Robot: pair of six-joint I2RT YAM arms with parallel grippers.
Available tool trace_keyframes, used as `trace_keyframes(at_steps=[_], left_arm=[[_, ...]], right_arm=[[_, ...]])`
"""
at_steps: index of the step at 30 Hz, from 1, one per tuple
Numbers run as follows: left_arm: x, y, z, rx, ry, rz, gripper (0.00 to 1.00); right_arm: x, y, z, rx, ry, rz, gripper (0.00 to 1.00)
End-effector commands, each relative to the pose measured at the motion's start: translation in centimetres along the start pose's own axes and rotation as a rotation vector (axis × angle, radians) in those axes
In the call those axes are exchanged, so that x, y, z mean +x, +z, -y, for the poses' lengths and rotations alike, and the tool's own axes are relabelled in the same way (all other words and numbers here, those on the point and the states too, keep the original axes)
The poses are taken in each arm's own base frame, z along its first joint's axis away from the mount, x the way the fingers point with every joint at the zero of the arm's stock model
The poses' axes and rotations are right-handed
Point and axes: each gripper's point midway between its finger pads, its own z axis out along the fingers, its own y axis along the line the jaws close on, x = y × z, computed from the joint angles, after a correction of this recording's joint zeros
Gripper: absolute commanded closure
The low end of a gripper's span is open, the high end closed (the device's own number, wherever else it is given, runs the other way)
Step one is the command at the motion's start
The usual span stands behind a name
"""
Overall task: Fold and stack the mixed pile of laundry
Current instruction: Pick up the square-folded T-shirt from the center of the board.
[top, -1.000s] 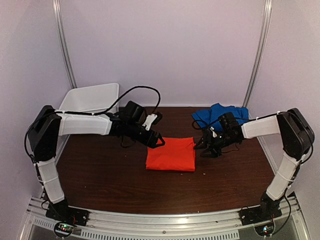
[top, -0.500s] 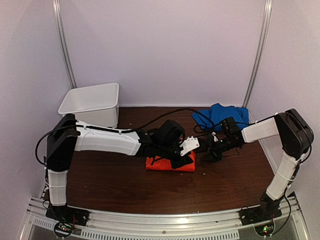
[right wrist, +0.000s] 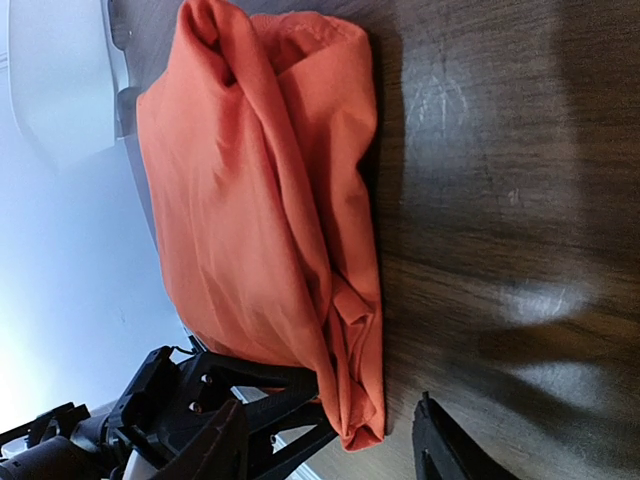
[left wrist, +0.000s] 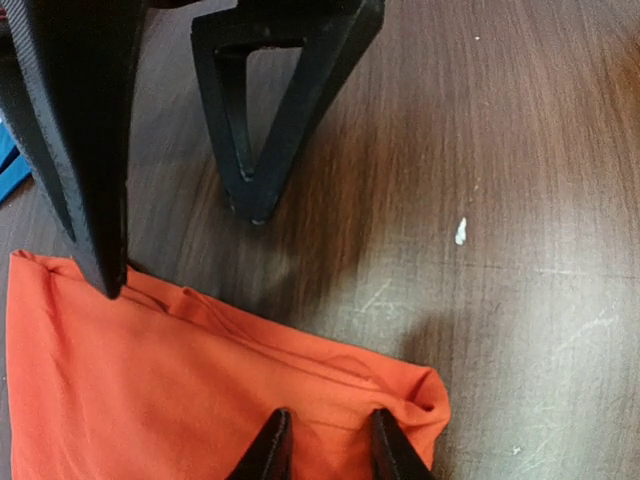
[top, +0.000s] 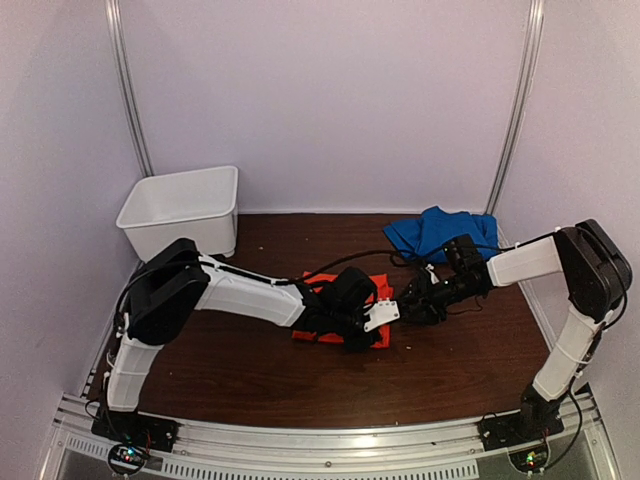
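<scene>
The orange-red T-shirt (top: 372,287) lies folded in a flat rectangle mid-table, mostly hidden under my left arm in the top view. My left gripper (top: 386,318) is at the shirt's near right corner. In the left wrist view its tips (left wrist: 328,452) stand a little apart, resting on the orange cloth (left wrist: 150,380). My right gripper (top: 408,300) is open just right of the shirt. In the right wrist view (right wrist: 330,455) it straddles the corner of the shirt (right wrist: 260,200). The royal-blue garment (top: 440,230) lies crumpled at the back right, untouched.
A white plastic bin (top: 185,205) stands at the back left. The dark wooden table (top: 250,380) has walls on three sides. The two grippers are very close together; the right one's black fingers (left wrist: 260,130) fill the top of the left wrist view.
My left arm has swung from the shirt's left side across it to its near right corner. My right gripper has barely moved, staying just right of the shirt.
</scene>
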Motion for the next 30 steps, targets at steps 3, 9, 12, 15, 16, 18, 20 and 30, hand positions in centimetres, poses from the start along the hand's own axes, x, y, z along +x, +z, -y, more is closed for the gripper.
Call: trace_keyframes(at_steps=[3,9,12,15,16,18,20,30], left_arm=[[0.9,0.0,1.0,0.022,-0.009,-0.006,0.67],[-3.1,-5.3,-1.2,-0.064,0.027,0.085,0.61],[-3.9,-6.9,-0.8,-0.058,0.054,0.109,0.62],[-3.3,-6.9,0.0,-0.032,0.077,0.099,0.63],[-3.0,-6.6,0.3,-0.021,0.083,0.097,0.64],[-2.4,-6.0,1.0,0.002,0.104,0.088,0.65],[-2.1,-5.2,1.6,0.021,0.129,0.083,0.65],[0.6,0.1,3.3,0.065,0.162,-0.006,0.6]], right_arm=[[0.2,-0.7,-1.5,-0.033,-0.054,-0.004,0.44],[0.8,-0.7,-1.0,-0.029,-0.048,-0.018,0.44],[0.9,-0.8,-1.0,-0.036,-0.044,-0.014,0.44],[1.0,-0.8,-1.0,-0.041,-0.041,-0.014,0.44],[0.9,-0.8,-1.1,-0.043,-0.041,-0.013,0.44],[1.0,-0.8,-1.2,-0.044,-0.04,-0.012,0.44],[1.0,-0.9,-1.2,-0.045,-0.038,-0.014,0.44],[1.4,-0.7,-0.8,-0.038,-0.013,-0.028,0.41]])
